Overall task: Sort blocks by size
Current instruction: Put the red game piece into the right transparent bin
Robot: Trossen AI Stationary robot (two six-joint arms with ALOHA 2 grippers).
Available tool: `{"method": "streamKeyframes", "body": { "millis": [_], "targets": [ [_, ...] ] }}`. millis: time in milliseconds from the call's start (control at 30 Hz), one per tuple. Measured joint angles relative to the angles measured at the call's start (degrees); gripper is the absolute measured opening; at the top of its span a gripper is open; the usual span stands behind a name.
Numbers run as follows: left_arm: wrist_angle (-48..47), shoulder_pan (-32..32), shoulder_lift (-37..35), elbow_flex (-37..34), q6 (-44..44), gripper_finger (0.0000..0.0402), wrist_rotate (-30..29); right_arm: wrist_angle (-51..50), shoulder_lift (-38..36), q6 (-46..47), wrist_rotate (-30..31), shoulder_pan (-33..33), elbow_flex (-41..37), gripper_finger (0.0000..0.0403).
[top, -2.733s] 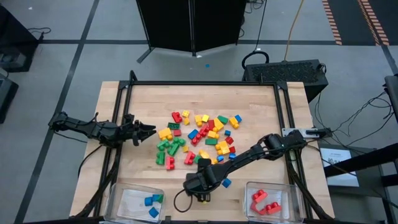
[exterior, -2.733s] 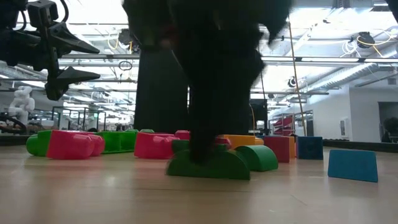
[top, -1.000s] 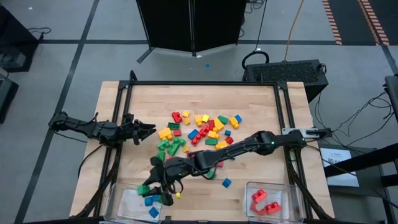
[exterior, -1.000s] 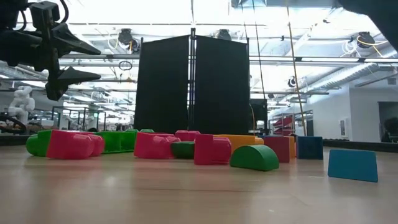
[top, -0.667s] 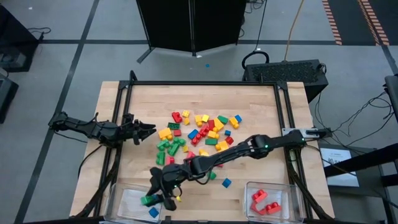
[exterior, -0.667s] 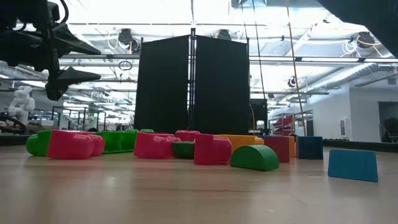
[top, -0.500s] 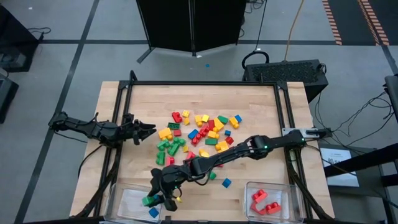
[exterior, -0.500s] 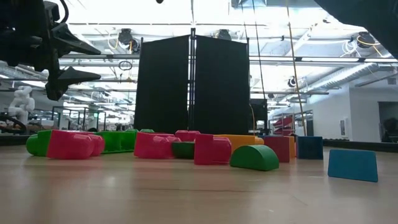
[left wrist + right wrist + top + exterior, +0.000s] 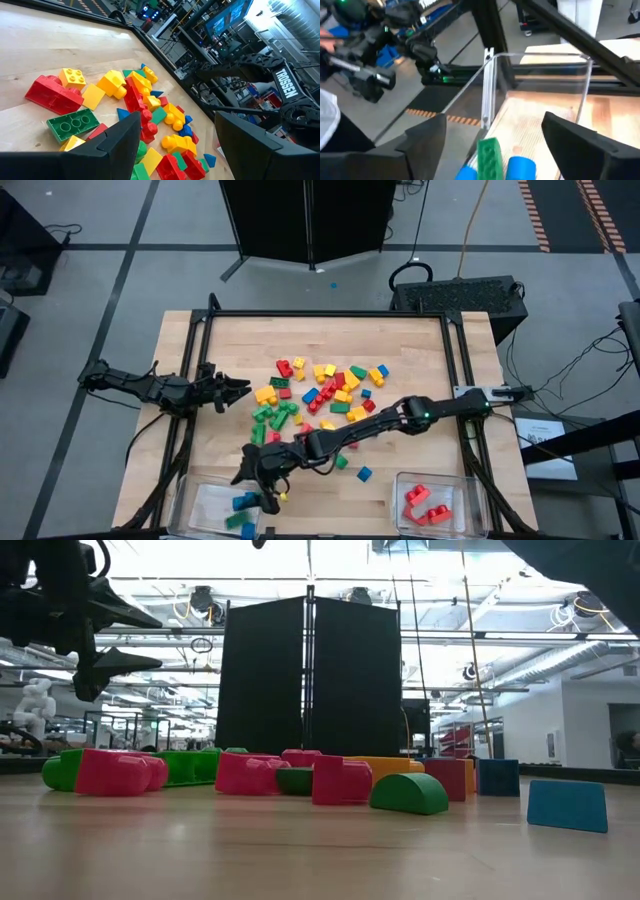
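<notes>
The blocks (image 9: 320, 395), red, yellow, green and blue, lie in a loose pile at mid-table. My right gripper (image 9: 252, 492) is open above the clear left bin (image 9: 200, 505) at the near edge. A long green block (image 9: 489, 157) is in that bin beside blue blocks (image 9: 520, 167), between my right gripper's (image 9: 502, 145) fingers and clear of both. In the high view the green block (image 9: 238, 520) shows among the blue ones (image 9: 245, 502). My left gripper (image 9: 238, 390) hangs open left of the pile, above the table, with nothing in it.
A second clear bin (image 9: 455, 485) at the near right holds red blocks (image 9: 428, 505). One blue block (image 9: 363, 474) lies alone between pile and bins. My right arm (image 9: 400, 415) reaches slantwise over the pile's near side. Bare wood lies at the table's far left.
My right gripper has gone up and to the left, over the left bin, carrying the green block. It has then opened and let go. The green block has dropped into the bin beside the blue blocks.
</notes>
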Motion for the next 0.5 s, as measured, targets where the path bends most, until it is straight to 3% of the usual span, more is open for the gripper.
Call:
{"method": "streamKeyframes", "body": {
  "millis": [100, 200, 367, 500],
  "targets": [
    [0.02, 0.00, 0.00, 0.00, 0.00, 0.0255, 0.00, -1.65, -0.73, 3.75, -0.37, -0.53, 0.00, 0.0323],
    [0.02, -0.02, -0.02, 0.00, -0.04, 0.0255, 0.00, -11.25, -3.67, 5.68, -0.54, -1.13, 0.00, 0.0313],
    [0.02, 0.00, 0.00, 0.00, -0.07, 0.0255, 0.02, -38.49, -11.40, 0.43, 1.78, -1.19, 0.15, 0.0299],
    [0.04, -0.02, -0.02, 0.00, -0.13, 0.0255, 0.02, -64.02, -14.15, -7.32, 10.66, 0.77, 0.12, 0.0295]
  ]
}}
